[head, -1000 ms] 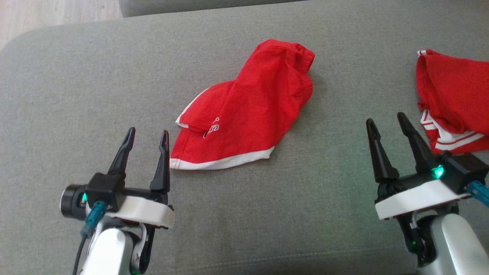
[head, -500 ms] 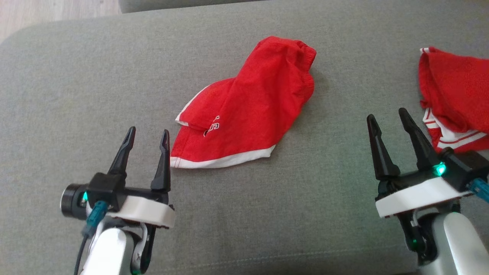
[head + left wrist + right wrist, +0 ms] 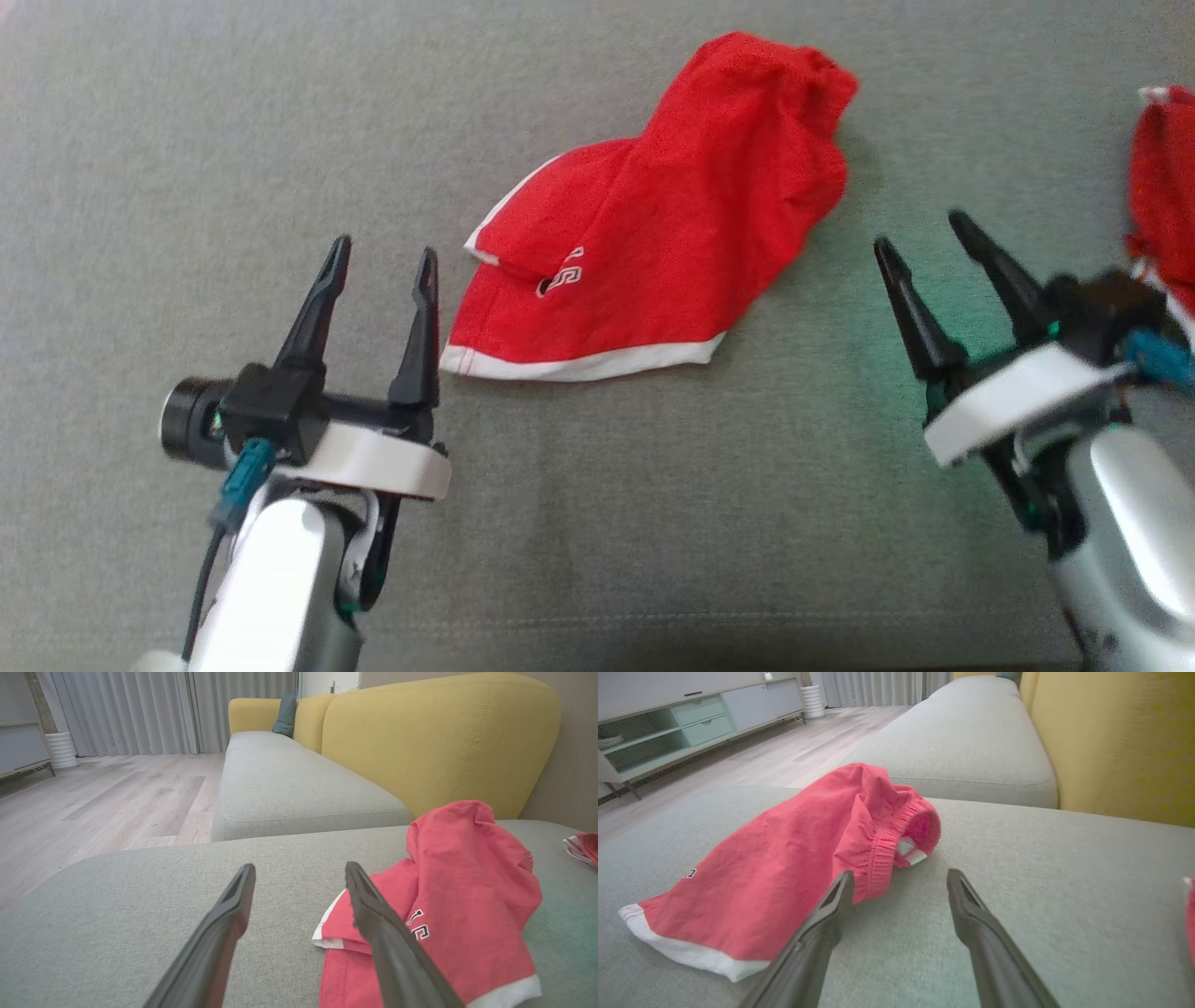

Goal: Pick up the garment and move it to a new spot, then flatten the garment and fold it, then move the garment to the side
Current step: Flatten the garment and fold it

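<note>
Red garment (image 3: 653, 233) lies just beside my left claw (image 3: 385, 248) and near, probably not touching, my blurry right claw (image 3: 920, 231), both spread, empty.

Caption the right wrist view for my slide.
Open right gripper pointing toward the elastic waistband of crumpled red shorts with a white hem, lying on a grey sofa cushion.

Grey sofa (image 3: 187, 140) — yellow backrest (image 3: 434, 742) behind

Grey cushion (image 3: 187, 121) bears red shorts (image 3: 672, 243) and another garment (image 3: 1162, 187).
</note>
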Motion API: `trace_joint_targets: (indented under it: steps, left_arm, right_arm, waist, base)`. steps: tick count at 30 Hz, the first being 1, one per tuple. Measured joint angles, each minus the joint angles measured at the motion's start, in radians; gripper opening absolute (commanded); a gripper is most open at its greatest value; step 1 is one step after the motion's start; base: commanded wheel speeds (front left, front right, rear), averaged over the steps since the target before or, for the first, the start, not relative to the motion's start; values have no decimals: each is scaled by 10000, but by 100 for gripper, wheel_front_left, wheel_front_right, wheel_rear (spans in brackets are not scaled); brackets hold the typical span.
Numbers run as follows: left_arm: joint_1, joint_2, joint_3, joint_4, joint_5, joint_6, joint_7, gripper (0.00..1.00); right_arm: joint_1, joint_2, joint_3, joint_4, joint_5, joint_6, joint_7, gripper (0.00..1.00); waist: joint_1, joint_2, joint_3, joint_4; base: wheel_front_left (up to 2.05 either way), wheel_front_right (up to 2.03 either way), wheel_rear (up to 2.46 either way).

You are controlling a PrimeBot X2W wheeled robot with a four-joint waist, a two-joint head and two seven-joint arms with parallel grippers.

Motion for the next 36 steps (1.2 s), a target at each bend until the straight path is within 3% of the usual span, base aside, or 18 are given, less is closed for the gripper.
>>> trace_joint_targets:
  steps: [8, 14, 15, 16, 17, 18, 28, 36]
  left_arm:
    - [-525, -188, -176, 27, 2, -92, 0, 100]
    - [-532, -293, -201, 50, 2, -92, 0, 100]
    - [-542, -299, -201, 50, 2, -94, 0, 100]
    - [-546, -301, -201, 52, 4, -94, 0, 100]
    - [-546, -305, -199, 52, 17, -94, 0, 100]
    - [-547, -305, -196, 56, 17, -96, 0, 100]
    - [-564, -332, -174, 84, 102, -174, 0, 100]
    - [-505, -334, -36, 98, 102, -165, 0, 100]
  right_arm:
    - [-1978, -951, 1628, 1588, 1321, 0, 213, 100]
    - [-2465, -1323, 2650, 2027, 2280, 0, 297, 100]
    - [-2533, -1377, 2773, 2069, 2366, 0, 286, 95]
    - [-2615, -1455, 2930, 2094, 2520, 0, 284, 59]
    - [-2671, -1536, 3049, 2100, 2644, 0, 234, 35]
    - [-2751, -1593, 3193, 2119, 2729, 0, 165, 0]
    - [-2987, -1992, 4015, 2034, 3425, 0, -667, 0]
    - [-1520, -2297, 2788, 571, 3507, 0, -569, 0]
  waist:
    - [0, 0, 660, 682]
    - [0, 0, 747, 815]
    - [0, 0, 748, 809]
    - [0, 0, 749, 801]
    - [0, 0, 747, 787]
    - [0, 0, 743, 769]
    - [0, 0, 623, 615]
    - [0, 0, 394, 336]
  base:
    - [0, 0, 0]
    - [0, 0, 0]
    - [0, 0, 0]
    - [0, 0, 0]
    - [0, 0, 0]
    - [0, 0, 0]
    - [0, 0, 0]
    - [0, 0, 0]
